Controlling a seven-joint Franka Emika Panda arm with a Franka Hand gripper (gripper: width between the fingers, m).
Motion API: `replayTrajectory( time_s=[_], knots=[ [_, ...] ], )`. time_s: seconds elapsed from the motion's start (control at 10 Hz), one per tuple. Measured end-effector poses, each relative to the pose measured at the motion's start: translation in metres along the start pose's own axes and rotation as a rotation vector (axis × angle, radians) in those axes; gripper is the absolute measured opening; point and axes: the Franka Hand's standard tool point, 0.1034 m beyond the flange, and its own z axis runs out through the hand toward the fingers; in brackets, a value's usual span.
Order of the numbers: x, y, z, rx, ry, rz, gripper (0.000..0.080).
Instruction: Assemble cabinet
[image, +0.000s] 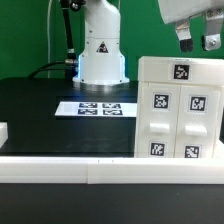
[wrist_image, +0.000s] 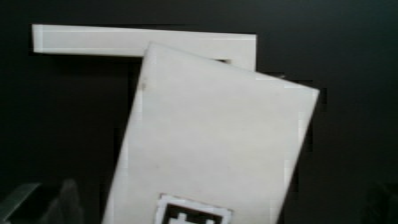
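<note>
The cabinet is a large white box with several black-and-white tags on its face and top. It stands upright on the black table at the exterior view's right. Small tagged panels sit in its face. My gripper hangs just above the cabinet's top edge, apart from it, fingers spread and nothing between them. In the wrist view the cabinet fills the middle as a tilted white slab with one tag at its near end. My fingers show there only as dim shapes against the black table.
The white robot base stands at the back. The marker board lies flat in front of it. A white rail runs along the table's front edge. A small white piece lies at the exterior view's left. A white bar shows beyond the cabinet.
</note>
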Motion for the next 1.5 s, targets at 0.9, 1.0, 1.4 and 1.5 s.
replayTrajectory(
  time_s=[0.9,1.0,1.4,1.5],
  knots=[
    [0.002,-0.010,-0.005,-0.042,-0.015,-0.823,0.0797],
    [0.003,-0.012,-0.005,-0.066,0.035,-0.991,0.0797],
    [-0.003,-0.013,-0.003,-0.084,0.054,-1.479,0.0797],
    [-0.004,-0.013,-0.003,-0.091,0.047,-1.584,0.0797]
  ],
)
